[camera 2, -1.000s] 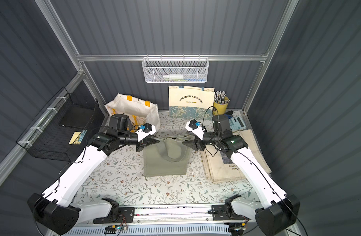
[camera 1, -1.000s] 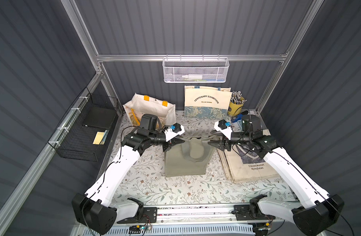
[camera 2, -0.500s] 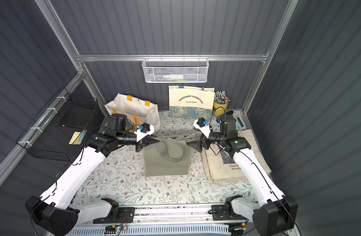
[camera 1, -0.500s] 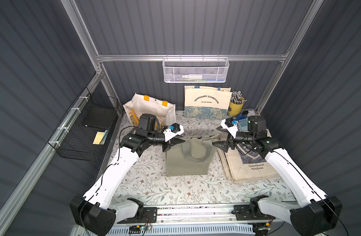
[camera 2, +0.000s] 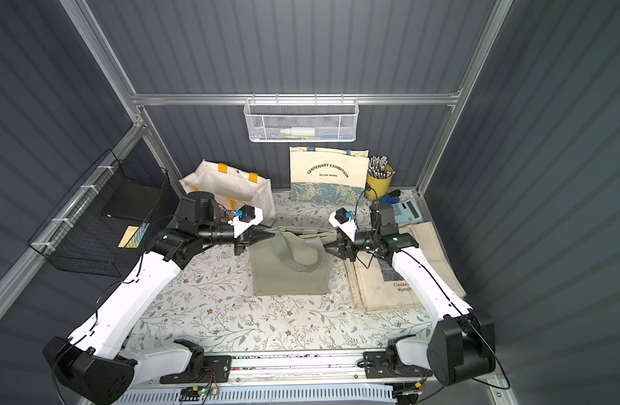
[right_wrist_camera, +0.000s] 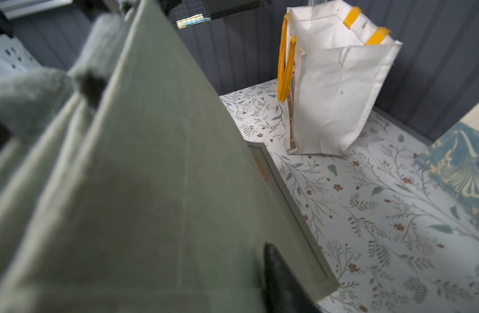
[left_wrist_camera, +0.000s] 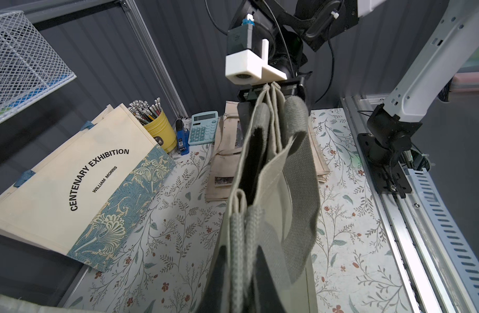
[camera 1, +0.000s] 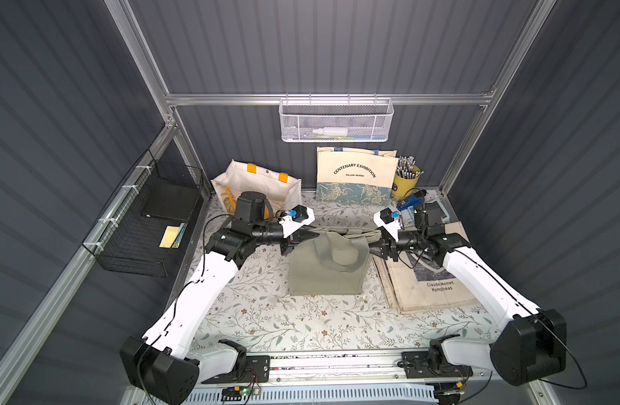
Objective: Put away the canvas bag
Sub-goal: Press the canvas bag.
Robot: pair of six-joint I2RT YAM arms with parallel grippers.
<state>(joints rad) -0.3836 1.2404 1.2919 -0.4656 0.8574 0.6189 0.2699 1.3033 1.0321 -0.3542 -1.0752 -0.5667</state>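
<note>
The olive-green canvas bag (camera 1: 324, 277) (camera 2: 287, 277) stands in the middle of the floral mat, its top rim pulled out straight between both grippers. My left gripper (camera 1: 310, 234) (camera 2: 266, 231) is shut on the rim's left end; in the left wrist view, webbing and fabric (left_wrist_camera: 276, 176) are pinched in that gripper (left_wrist_camera: 241, 249). My right gripper (camera 1: 373, 242) (camera 2: 331, 242) (left_wrist_camera: 268, 89) is partly closed around the rim's right end. In the right wrist view the bag (right_wrist_camera: 151, 176) fills the left side of the frame, and only one dark finger (right_wrist_camera: 280, 279) shows. A handle loop droops over the bag's front.
A white tote with yellow handles (camera 1: 263, 189) stands open at the back left. A "Centenary Exhibition" tote (camera 1: 354, 179) leans on the back wall beside a yellow pencil cup (camera 1: 405, 180). Flat totes (camera 1: 431, 284) are stacked on the right. A black wire basket (camera 1: 150, 224) hangs left.
My right gripper closed further around the right end of the bag's rim. The rim is now stretched straighter. The left gripper kept its hold.
</note>
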